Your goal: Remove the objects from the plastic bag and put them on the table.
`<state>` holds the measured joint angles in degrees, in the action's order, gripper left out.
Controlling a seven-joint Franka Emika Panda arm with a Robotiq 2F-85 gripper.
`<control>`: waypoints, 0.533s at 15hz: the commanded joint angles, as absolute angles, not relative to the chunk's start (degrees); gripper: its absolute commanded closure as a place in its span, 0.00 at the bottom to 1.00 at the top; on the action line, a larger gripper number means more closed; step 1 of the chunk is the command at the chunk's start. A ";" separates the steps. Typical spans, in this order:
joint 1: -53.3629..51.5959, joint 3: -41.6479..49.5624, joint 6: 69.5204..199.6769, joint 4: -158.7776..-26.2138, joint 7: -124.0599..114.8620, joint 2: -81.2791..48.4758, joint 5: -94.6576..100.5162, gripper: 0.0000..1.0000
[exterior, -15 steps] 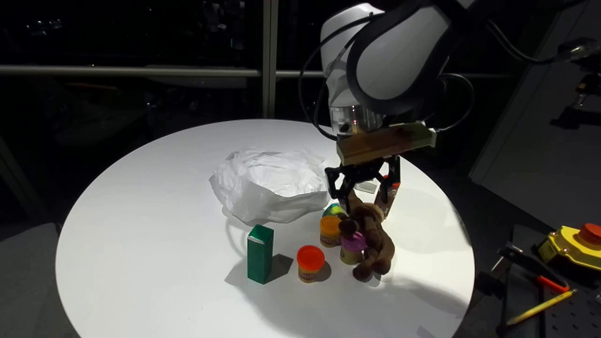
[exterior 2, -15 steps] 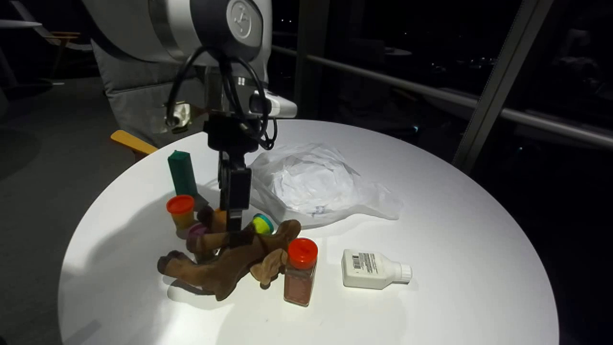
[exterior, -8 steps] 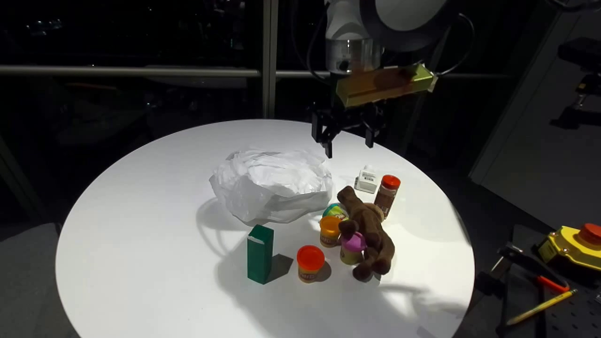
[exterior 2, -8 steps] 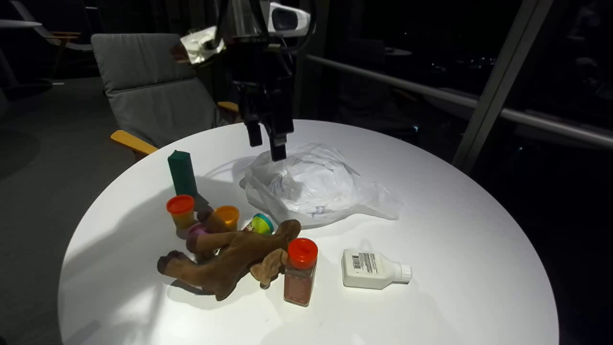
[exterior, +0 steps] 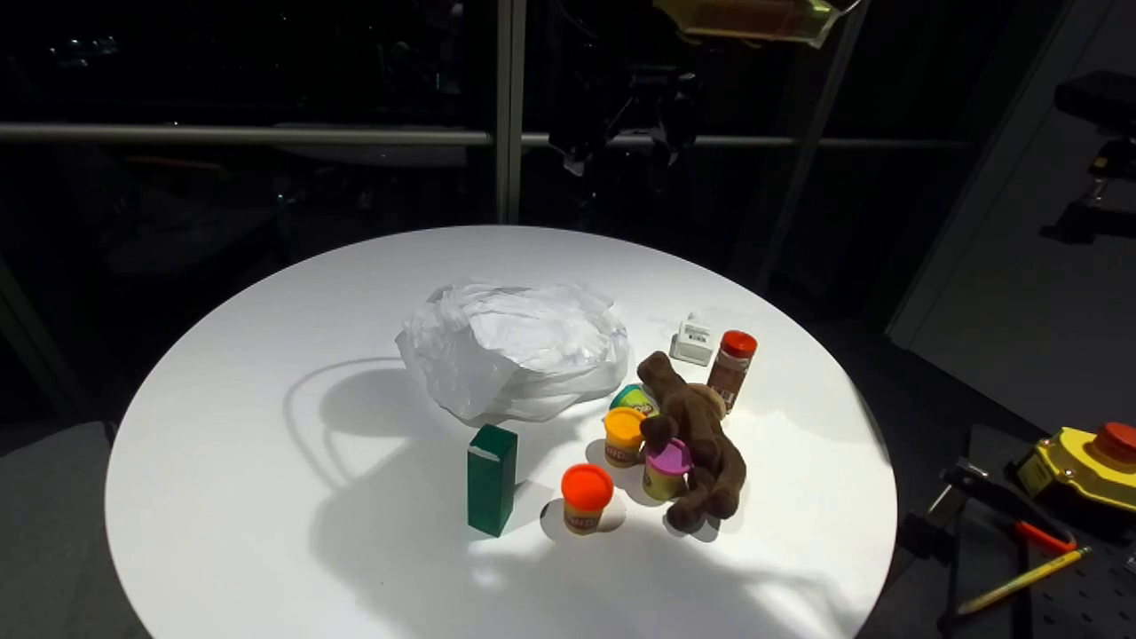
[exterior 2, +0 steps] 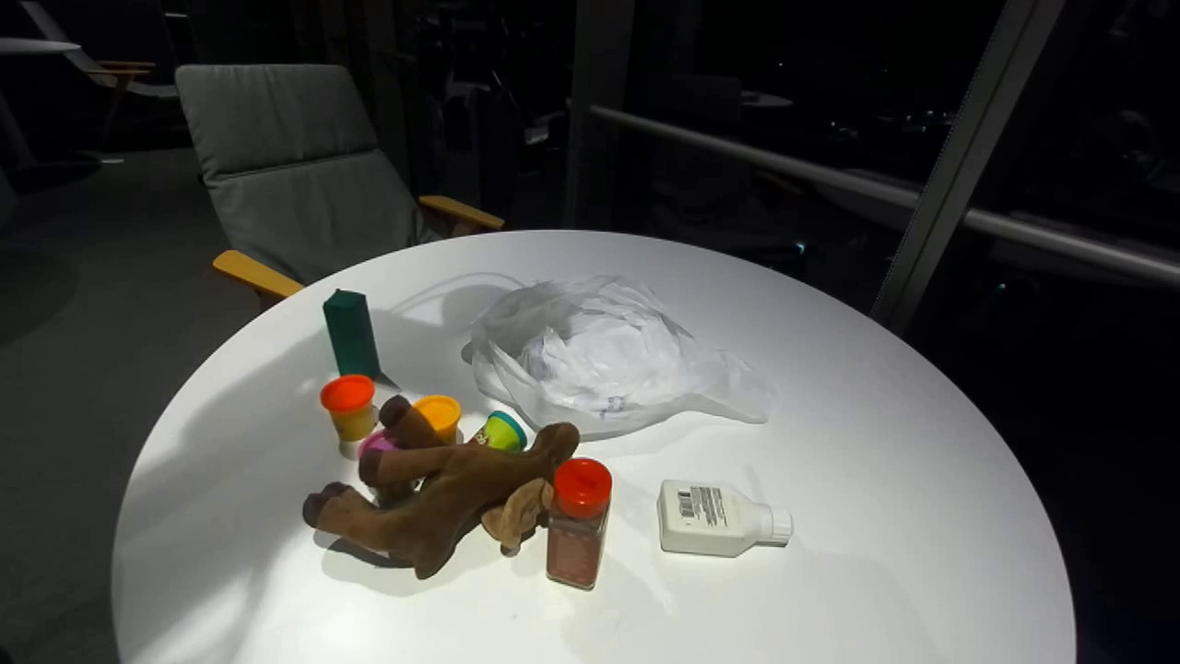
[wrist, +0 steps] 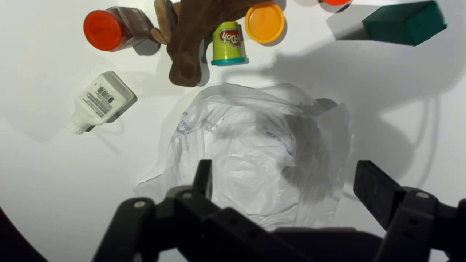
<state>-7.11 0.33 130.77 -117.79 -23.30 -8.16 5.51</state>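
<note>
Just beside the crinkled plastic bag (wrist: pixel 247 174) I've got a Play-Doh tub with a teal lid (wrist: pixel 227 45) tipped on its side, lid end facing the bag. The brown plush animal (exterior 2: pixel 461 489) is sprawled near the bag too, one end pointing its way, with a purple-lidded tub (exterior: pixel 666 470) partly hidden among its limbs. An orange-lidded Play-Doh tub (exterior: pixel 624 435) stands upright close to the bag, and the red-lidded Play-Doh tub (exterior: pixel 586 499) stands farther out from it. My tall green box (exterior: pixel 491 482) is upright, clear of the bag. A bit off from the bag there's a red-capped see-through jar (exterior 2: pixel 579 526), also upright; can't tell from here if it touches the plush. The white bottle (exterior 2: pixel 724 518) lies flat, apart from the bag, barcode label up. All of that's out on the round white table (exterior: pixel 204 444), and inside the bag I'm mostly seeing crumpled plastic with some blue print. My gripper (wrist: pixel 285 176) is released, jaws spread wide, with the bag showing between them in the wrist view. In an exterior view its fingers (exterior: pixel 575 166) look pretty dim, up higher than the bag.
</note>
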 commanded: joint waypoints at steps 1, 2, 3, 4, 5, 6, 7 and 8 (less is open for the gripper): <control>-5.51 -1.32 121.77 -115.54 -15.18 -4.28 0.21 0.00; -5.42 -1.40 120.10 -115.39 -13.94 -3.40 -0.23 0.00; -5.37 -1.41 118.17 -115.91 -12.68 -2.07 -0.11 0.00; -5.31 -1.40 116.29 -116.10 -11.25 -1.18 -0.11 0.00; -5.58 -1.35 119.60 -115.88 -14.73 -3.71 1.39 0.00; -5.51 -1.39 118.14 -115.89 -13.80 -2.91 1.33 0.00; -5.45 -1.41 117.40 -115.93 -13.26 -2.33 1.30 0.00; -5.43 -1.42 117.15 -115.95 -12.99 -2.08 1.28 0.00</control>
<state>-6.50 -0.35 117.26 -116.04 -12.97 -2.06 1.25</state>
